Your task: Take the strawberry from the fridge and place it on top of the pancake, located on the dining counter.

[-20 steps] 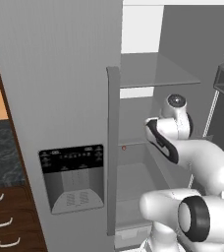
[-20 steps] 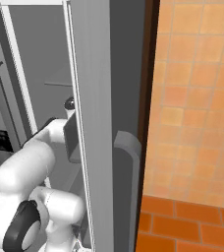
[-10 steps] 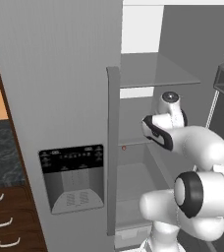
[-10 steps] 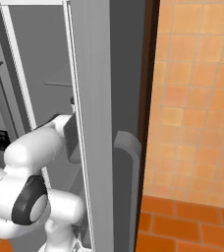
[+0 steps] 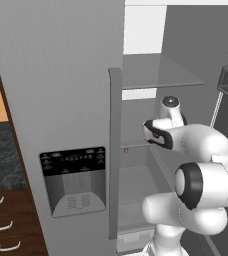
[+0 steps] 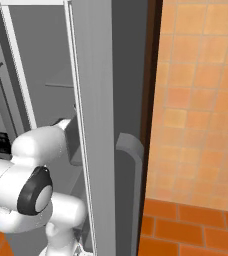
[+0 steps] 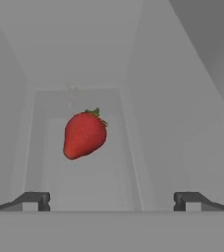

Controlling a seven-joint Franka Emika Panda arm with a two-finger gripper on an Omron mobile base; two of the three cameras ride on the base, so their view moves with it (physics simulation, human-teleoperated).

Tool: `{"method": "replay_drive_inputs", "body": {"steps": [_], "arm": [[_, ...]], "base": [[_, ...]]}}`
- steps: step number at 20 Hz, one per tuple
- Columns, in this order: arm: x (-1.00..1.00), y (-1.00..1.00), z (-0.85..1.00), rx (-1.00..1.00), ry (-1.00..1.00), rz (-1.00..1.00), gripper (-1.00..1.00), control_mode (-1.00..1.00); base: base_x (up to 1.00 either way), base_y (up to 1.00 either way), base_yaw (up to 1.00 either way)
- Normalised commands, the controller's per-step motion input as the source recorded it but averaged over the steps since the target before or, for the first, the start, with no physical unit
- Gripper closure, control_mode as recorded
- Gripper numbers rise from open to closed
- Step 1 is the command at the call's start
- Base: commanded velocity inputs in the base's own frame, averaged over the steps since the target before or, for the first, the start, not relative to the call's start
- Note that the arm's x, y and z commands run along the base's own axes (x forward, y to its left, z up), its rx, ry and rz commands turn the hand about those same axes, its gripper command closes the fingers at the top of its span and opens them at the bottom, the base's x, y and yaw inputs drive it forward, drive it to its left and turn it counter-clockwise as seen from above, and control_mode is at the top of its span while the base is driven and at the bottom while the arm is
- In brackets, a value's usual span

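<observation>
Inside the fridge (image 5: 151,75), the strawberry (image 7: 84,135) lies ahead of the gripper (image 7: 112,199); fingers wide apart, holding nothing; no readable writing.

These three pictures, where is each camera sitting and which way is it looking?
Left base view: behind the arm's left, looking into the open fridge; the white arm shows.
Right base view: behind its right, along the fridge door's edge; arm at lower left.
Hand view: on the hand, facing the strawberry between the gripper fingertips.
Both base views share fridge and arm.
</observation>
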Motion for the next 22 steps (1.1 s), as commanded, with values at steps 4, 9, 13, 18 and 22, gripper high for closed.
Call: {"method": "replay_drive_inputs", "body": {"steps": [4,9,13,18,22], "arm": [[0.33,0.00,-0.13,0.00,0.03,0.00,-1.00,-1.00],[0.32,0.00,-0.10,0.00,0.02,0.00,-1.00,-1.00],[0.28,0.00,-0.20,0.00,0.02,0.00,-1.00,-1.00],[0.23,0.00,-0.24,0.00,0.01,0.00,-1.00,-1.00],[0.19,0.00,-0.24,0.00,0.00,0.00,-1.00,-1.00]], "base": [[0.00,0.00,0.00],[0.00,0.00,0.00],[0.00,0.00,0.00],[0.00,0.00,0.00],[0.00,0.00,0.00]]}}
